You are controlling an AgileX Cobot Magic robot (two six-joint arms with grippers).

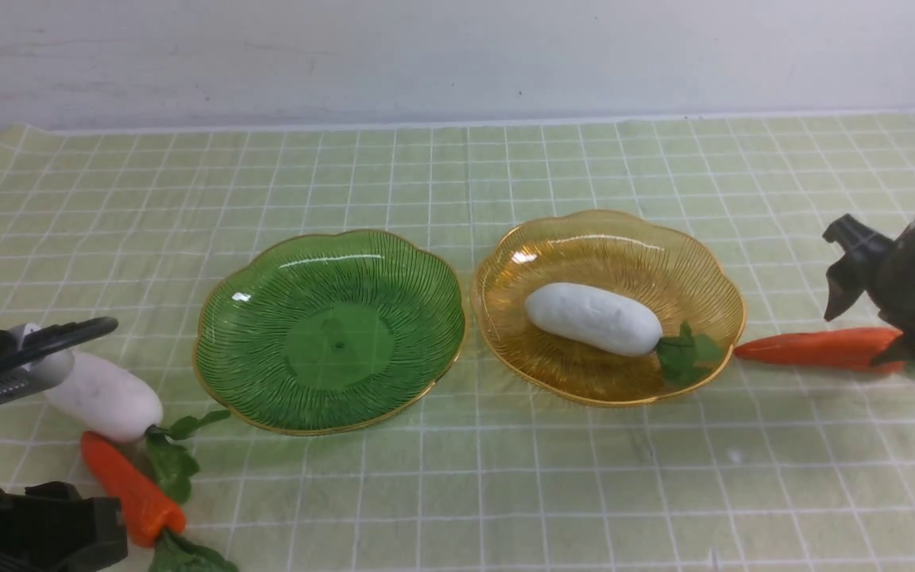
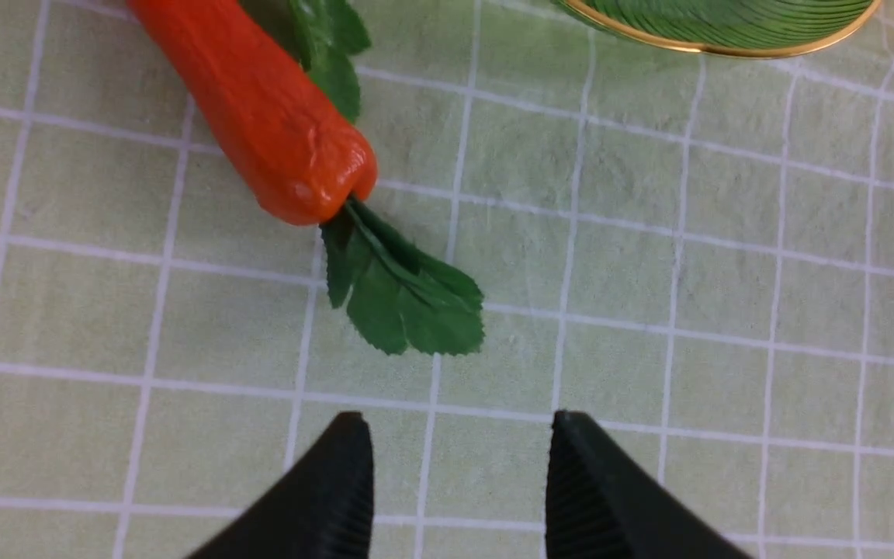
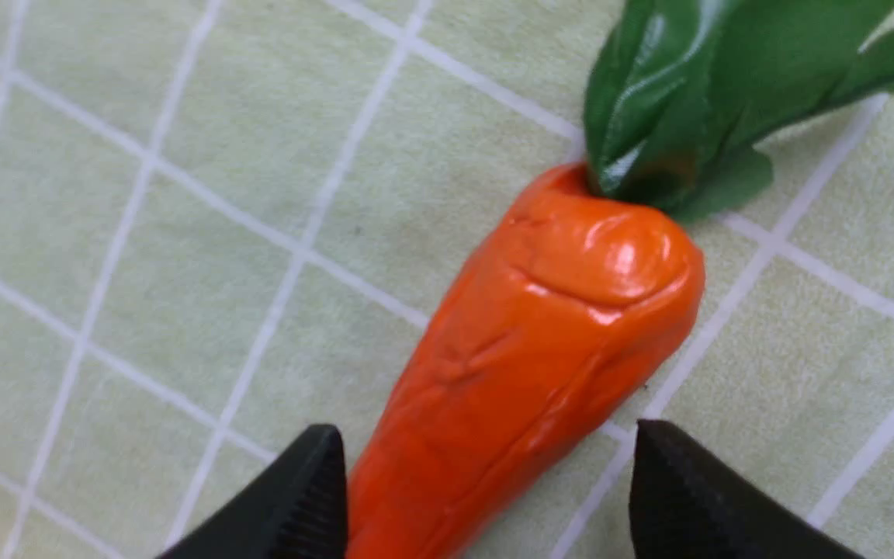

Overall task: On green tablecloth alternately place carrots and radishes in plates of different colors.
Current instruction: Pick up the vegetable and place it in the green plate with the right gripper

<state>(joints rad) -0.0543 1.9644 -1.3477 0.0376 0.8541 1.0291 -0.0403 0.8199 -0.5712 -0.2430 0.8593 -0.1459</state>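
The green plate (image 1: 330, 330) holds nothing. In the amber plate (image 1: 608, 238) lies one radish (image 1: 592, 318). A second radish (image 1: 104, 397) and a short carrot (image 1: 128, 485) (image 2: 261, 116) lie on the green tablecloth (image 1: 457, 477) at the near left. My left gripper (image 2: 459, 423) hovers open and empty just short of that carrot's leaves. A longer carrot (image 1: 815, 348) (image 3: 524, 373) lies on the cloth right of the amber plate. My right gripper (image 1: 870, 338) (image 3: 486, 435) stands open astride its thick end, with a gap on one side.
Black parts of my left arm (image 1: 28, 357) cover the left radish's far end at the left edge. The green plate's rim (image 2: 726, 31) lies beyond the left gripper. A white wall (image 1: 457, 56) bounds the far edge of the cloth.
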